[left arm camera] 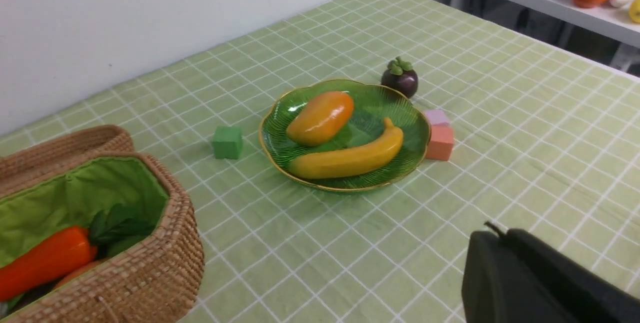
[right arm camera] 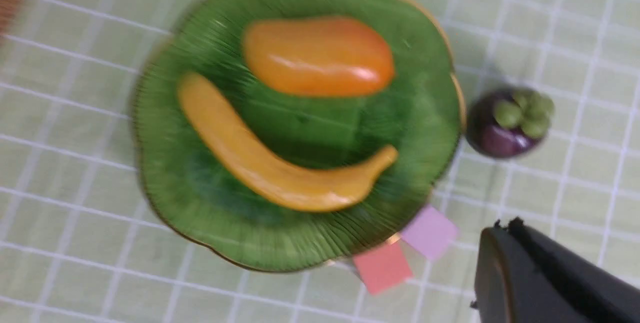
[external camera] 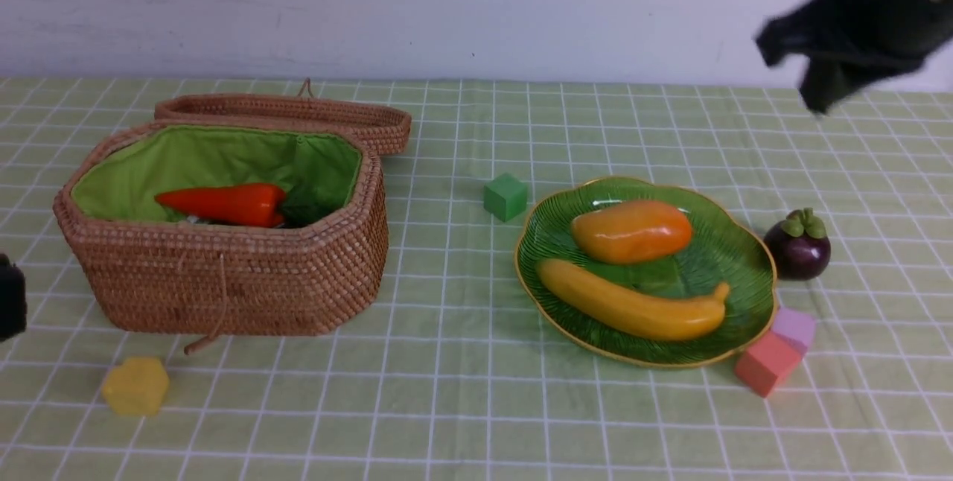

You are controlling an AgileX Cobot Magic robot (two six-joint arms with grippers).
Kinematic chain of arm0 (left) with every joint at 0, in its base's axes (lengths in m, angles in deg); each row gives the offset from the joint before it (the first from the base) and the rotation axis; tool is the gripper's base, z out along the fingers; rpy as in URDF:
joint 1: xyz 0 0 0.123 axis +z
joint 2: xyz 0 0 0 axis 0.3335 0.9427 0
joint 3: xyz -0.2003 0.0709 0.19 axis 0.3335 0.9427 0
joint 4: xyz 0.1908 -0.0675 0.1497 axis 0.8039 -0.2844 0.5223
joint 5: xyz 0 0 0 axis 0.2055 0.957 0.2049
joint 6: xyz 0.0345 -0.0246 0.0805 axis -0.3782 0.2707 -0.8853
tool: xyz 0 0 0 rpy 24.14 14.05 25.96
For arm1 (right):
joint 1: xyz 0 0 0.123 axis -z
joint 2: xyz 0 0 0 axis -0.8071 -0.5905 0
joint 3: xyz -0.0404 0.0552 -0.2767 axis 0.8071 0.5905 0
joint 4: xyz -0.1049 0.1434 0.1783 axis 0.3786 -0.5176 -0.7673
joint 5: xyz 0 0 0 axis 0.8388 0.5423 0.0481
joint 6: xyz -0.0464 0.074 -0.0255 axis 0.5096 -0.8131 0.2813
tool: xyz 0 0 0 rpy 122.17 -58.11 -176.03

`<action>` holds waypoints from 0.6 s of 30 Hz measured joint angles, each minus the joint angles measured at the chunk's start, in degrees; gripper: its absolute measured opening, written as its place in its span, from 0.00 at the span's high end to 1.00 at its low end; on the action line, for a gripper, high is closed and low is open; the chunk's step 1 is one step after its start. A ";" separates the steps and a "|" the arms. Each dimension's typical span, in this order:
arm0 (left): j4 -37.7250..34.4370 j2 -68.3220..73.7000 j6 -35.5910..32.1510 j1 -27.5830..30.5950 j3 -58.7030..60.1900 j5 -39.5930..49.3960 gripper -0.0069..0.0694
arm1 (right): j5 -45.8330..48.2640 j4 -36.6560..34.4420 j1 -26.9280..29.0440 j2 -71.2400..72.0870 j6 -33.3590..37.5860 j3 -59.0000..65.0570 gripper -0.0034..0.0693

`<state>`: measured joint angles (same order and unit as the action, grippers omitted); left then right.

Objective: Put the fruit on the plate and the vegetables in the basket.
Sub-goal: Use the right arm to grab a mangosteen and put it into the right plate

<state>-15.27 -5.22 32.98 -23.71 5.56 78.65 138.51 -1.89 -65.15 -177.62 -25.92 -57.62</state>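
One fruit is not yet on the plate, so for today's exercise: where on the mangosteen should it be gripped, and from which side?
Probably around the round purple body of the mangosteen, below its green cap, coming straight down from above. It stands cap-up on the cloth, and the plate rim lies close on its left, so closing front-to-back looks safest.

The basket (external camera: 223, 280) is set at the left of the tabletop (external camera: 461, 406), the carrot (external camera: 223, 203) laid inside. On the plate (external camera: 744, 265), placed to its right, the mango (external camera: 631, 231) is laid behind the banana (external camera: 633, 307); the mangosteen (external camera: 797, 246) is seen just right of the plate.
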 joint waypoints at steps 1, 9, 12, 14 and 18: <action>-0.54 0.00 -0.57 0.00 0.00 0.06 0.93 | -0.10 -0.21 1.93 -0.31 -0.29 2.68 0.96; -1.83 0.00 -2.12 0.00 0.00 0.54 0.93 | -10.71 -10.97 14.59 -9.53 -0.47 8.83 0.71; -1.85 0.00 -2.12 0.00 0.00 0.54 0.93 | -16.19 -13.94 15.95 -13.93 -0.47 8.65 0.47; -1.90 0.00 -2.12 0.00 0.00 0.54 0.93 | -20.87 -14.80 16.03 -16.90 -0.47 8.59 0.31; -1.97 0.00 -2.12 0.00 0.00 0.54 0.92 | -27.49 -15.20 16.03 -20.79 -0.47 7.85 0.07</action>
<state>-17.24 -5.22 30.85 -23.71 5.56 79.19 111.02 -17.10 -49.12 -198.42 -26.39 -49.77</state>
